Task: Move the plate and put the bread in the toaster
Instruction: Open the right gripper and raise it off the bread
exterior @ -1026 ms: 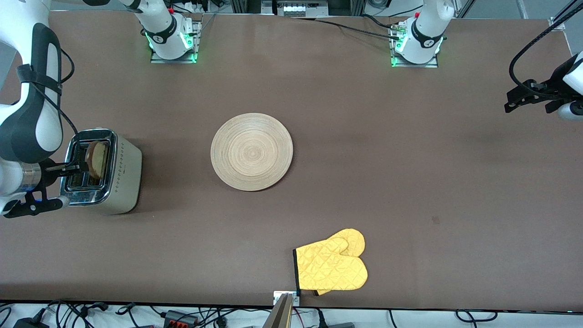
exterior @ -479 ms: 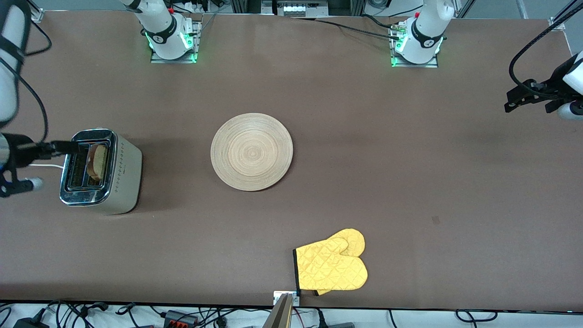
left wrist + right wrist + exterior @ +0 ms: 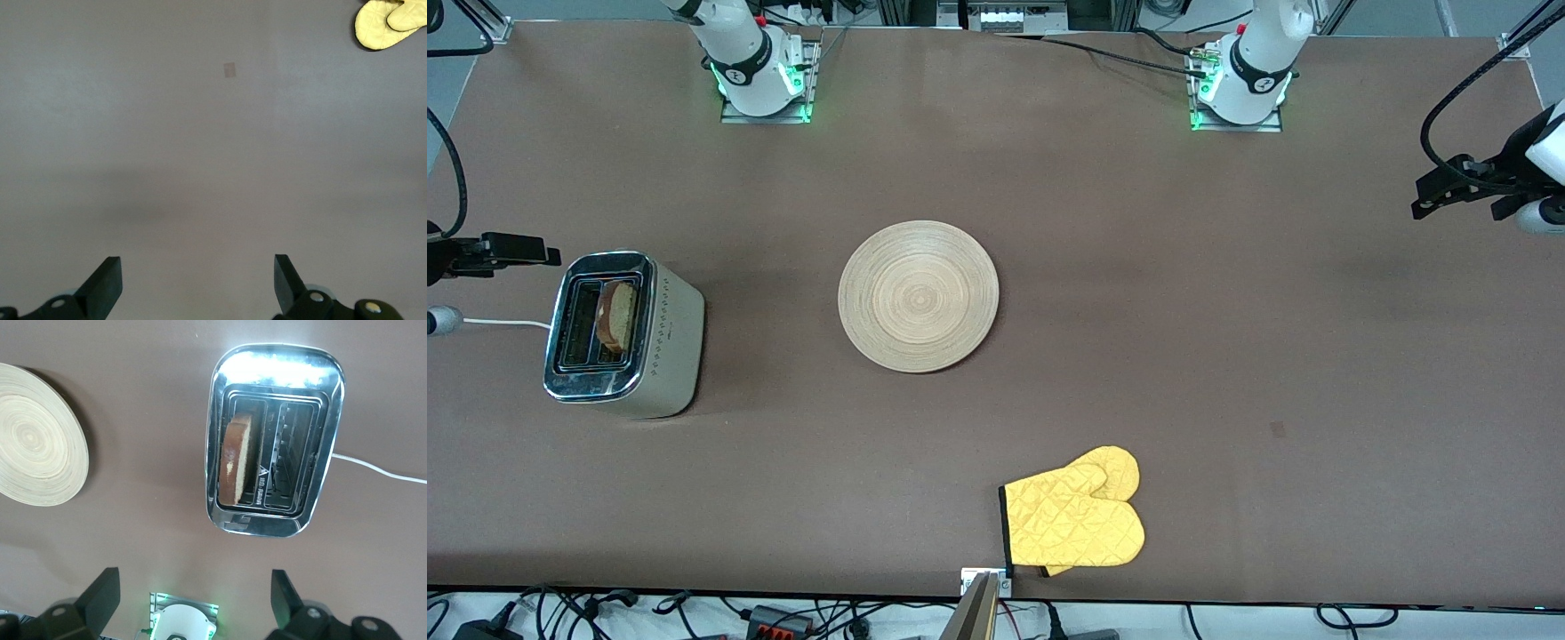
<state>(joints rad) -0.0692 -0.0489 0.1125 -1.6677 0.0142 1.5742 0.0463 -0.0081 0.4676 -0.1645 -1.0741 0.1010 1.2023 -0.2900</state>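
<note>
Bread [image 3: 615,314] is standing on edge in one slot of the chrome-topped toaster [image 3: 624,336] at the middle left of the front frame, its white cord [image 3: 505,322] trailing toward the frame's edge. At centre frame the round wooden plate [image 3: 918,295] is lying flat and bare, well apart from the toaster, while a yellow oven mitt [image 3: 1076,514] is resting at lower centre by the table's [image 3: 1227,356] near edge. Hanging high over the toaster, the right gripper [image 3: 193,603] is showing its fingers spread apart and empty. Waiting at the right edge of the front frame over bare tabletop, the left gripper [image 3: 198,283] is likewise holding its fingers wide apart, gripping nothing.
</note>
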